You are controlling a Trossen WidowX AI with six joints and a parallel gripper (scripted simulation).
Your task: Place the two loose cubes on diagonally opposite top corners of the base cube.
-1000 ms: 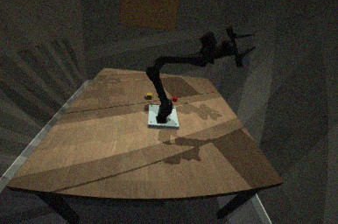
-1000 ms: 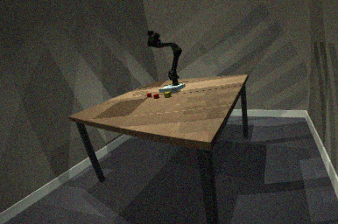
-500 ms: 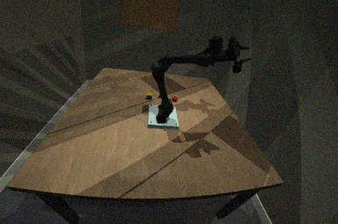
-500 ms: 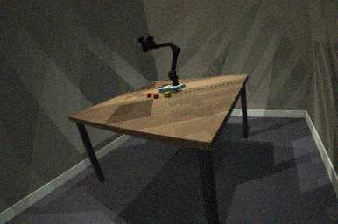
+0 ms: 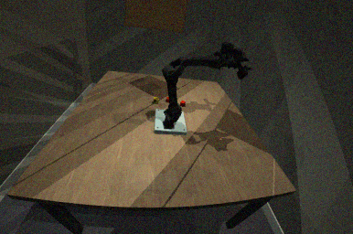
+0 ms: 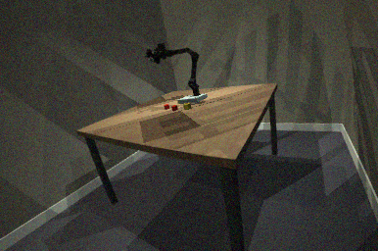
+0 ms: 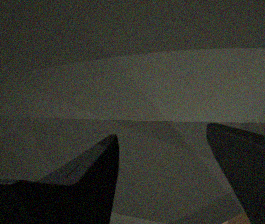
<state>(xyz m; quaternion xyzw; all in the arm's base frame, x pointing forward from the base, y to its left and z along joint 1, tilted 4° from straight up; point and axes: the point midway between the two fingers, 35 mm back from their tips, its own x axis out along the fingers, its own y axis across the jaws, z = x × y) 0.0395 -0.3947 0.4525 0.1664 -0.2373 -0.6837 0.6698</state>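
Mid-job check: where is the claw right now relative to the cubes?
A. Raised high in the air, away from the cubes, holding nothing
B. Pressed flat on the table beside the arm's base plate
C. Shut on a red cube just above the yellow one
A: the claw hangs open high off the table, while the red cubes and yellow cube sit near the base plate.

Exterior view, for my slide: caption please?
Arm stretched high, open gripper empty, away from three small cubes on the wooden table.

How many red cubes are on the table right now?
2. Both red cubes sit on the table near the arm's base plate: one farther out, one beside the yellow cube. None seems hidden.
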